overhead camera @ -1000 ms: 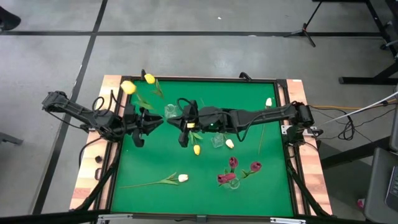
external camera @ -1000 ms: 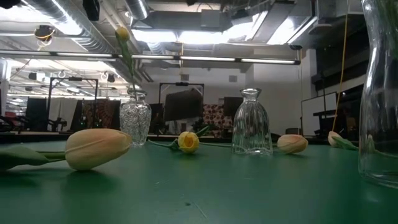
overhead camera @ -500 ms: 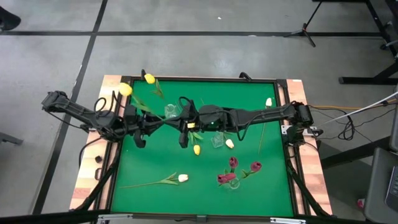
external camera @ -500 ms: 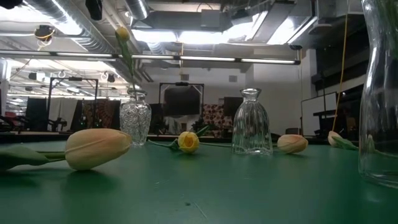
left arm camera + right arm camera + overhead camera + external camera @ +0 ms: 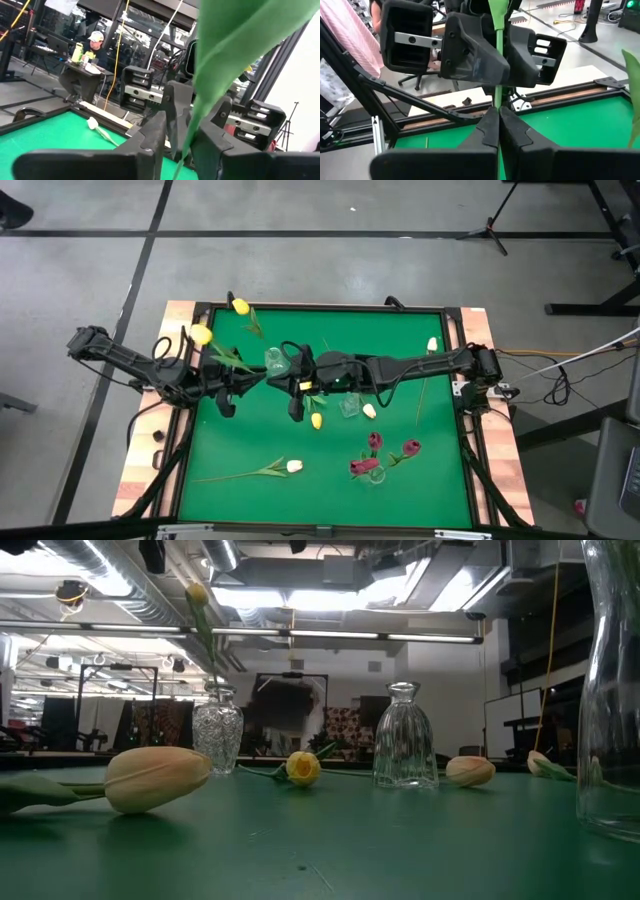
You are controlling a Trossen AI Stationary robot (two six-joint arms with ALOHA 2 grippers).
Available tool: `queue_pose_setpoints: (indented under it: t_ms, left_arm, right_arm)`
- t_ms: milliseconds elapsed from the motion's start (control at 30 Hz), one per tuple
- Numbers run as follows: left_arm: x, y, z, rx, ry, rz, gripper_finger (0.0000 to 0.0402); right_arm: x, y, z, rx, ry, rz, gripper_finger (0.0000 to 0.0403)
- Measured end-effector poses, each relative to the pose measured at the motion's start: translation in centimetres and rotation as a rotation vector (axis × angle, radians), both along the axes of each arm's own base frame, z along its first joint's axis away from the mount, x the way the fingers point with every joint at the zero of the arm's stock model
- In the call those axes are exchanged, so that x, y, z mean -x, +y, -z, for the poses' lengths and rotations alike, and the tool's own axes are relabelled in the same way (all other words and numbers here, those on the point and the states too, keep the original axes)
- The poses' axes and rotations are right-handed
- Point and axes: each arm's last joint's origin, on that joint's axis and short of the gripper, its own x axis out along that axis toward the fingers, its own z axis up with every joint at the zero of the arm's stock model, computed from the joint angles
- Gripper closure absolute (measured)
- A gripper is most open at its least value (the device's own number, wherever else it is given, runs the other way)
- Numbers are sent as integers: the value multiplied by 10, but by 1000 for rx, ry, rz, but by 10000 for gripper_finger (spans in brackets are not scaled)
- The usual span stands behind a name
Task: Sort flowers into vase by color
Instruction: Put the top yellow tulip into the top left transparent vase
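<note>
Green table [image 5: 240, 440], landmark: the cut-glass vase [image 5: 273, 360] near its far middle.

- Yellow tulip [image 5: 201, 334]: head up in the air on the left of the cut-glass vase, its stem slanting toward the two grippers that meet beside that vase.
- Right gripper [image 5: 498, 131]: beside the vase, fingers pressed together on the green stem.
- Left gripper [image 5: 181, 145]: facing it from the vase's left, fingers on either side of the same stem; whether they grip it cannot be told.
- Second yellow tulip [image 5: 240, 306]: standing in the vase, head toward the table's far edge.
- Third yellow tulip [image 5: 316, 420]: on the table nearer than the vase.
- Ribbed glass vase [image 5: 349, 406]: right of the cut-glass vase.
- Dark red tulips [image 5: 375, 442]: well nearer, right.
- Cream tulip [image 5: 294, 466]: lying nearer, left of those.
</note>
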Motion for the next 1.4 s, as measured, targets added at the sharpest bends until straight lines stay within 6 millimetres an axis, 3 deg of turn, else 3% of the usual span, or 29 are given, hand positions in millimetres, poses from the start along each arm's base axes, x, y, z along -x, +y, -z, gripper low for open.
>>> queue_pose_setpoints:
  t_ms: [267,500,800,1067,1400]
  left_arm:
    - [0,1,0,35,-3,-17,390]
    - [0,1,1,64,-3,-35,398]
    - [1,5,3,73,19,-170,400]
    - [3,8,5,32,74,-336,401]
    - [5,12,19,-17,215,-538,401]
  right_arm:
    - [0,-1,0,6,2,26,396]
    - [0,-2,1,10,9,38,395]
    - [6,-3,2,65,77,59,287]
    - [37,-7,-22,104,161,65,231]
    - [92,-19,-57,184,257,255,235]
